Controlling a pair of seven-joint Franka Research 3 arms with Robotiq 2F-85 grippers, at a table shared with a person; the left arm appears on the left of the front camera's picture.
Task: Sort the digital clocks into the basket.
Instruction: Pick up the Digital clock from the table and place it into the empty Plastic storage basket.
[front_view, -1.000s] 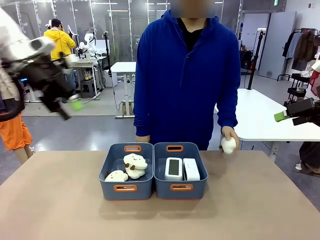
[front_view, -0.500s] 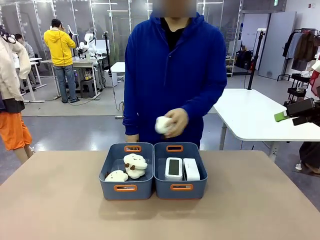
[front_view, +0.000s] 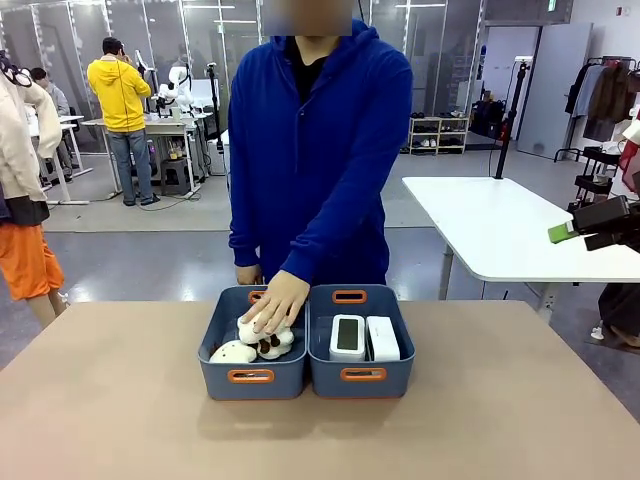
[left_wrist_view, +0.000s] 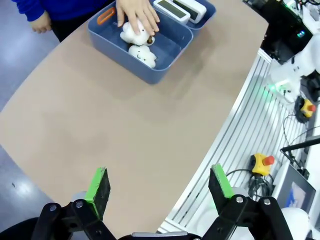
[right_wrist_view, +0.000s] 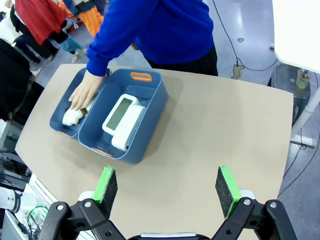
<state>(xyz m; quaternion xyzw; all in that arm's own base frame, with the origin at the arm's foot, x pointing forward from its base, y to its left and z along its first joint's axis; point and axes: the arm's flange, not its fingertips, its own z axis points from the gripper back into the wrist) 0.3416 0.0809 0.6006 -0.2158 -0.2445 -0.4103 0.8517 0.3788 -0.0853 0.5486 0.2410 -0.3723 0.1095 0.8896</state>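
Two white digital clocks lie side by side in the right-hand basket: both with a dark screen. Seen from above in the right wrist view, the two clocks fill only part of that basket. My right gripper hangs open high over the table's near side, and its green pad pokes in at the right edge of the front view. My left gripper is open too, high above the table's corner, far from the clocks.
A second blue-grey tub touches the basket's left side and holds cream plush toys. The person's hand presses on them. The table edge and cables with a yellow button box lie below my left gripper.
The person's hand carried a plush toy from the right, across the chest, down into the left tub. My left arm has swung out of the front view. The clocks have not moved.
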